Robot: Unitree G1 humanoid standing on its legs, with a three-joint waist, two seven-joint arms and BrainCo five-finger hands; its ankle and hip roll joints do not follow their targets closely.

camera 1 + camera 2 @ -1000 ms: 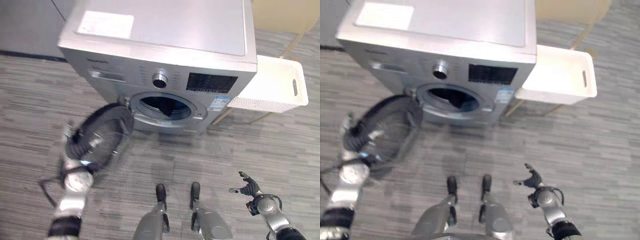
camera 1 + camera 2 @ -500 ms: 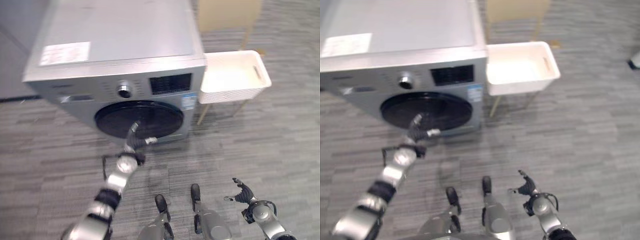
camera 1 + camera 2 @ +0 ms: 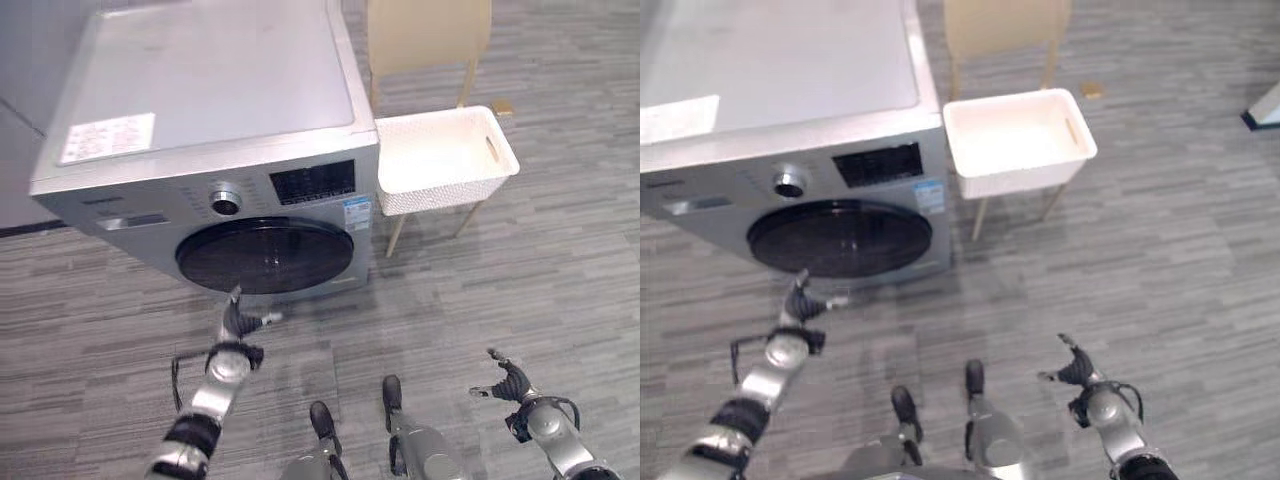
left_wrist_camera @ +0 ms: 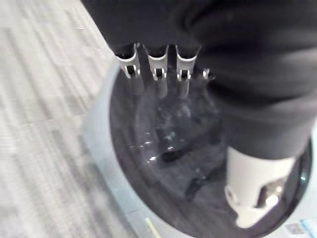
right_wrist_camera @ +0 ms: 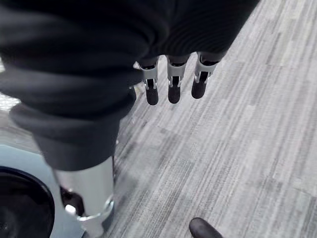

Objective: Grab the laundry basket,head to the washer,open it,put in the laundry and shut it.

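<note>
— Washer (image 3: 215, 150) stood silver-grey on the grey plank floor (image 3: 520, 280), round dark door (image 3: 264, 255) flush against its front, shut. Something dark and crumpled glimpsed behind the glass in the left wrist view, too murky to name.

— And the left hand (image 3: 236, 322)?

— Hung just below the door's lower rim, fingers (image 4: 157, 74) straight and spread, thumb out to the side, holding nothing. Impossible to tell whether the tips touched the glass.

— Basket?

— White laundry basket (image 3: 445, 158) sat just beside the washer's right flank, propped on a pale wooden chair (image 3: 1006, 40), slotted handle in its far end wall. Looked bare inside, plain white bottom.

— Right hand (image 3: 511, 381)?

— Low on the right, over bare floor, well apart from washer and basket. Fingers (image 5: 172, 82) relaxed and loosely parted, empty as well.

— Anything on the front panel?

— Silver dial (image 3: 225, 198) above the door, dark display (image 3: 313, 182) beside it, white label (image 3: 108, 137) on the lid.
</note>
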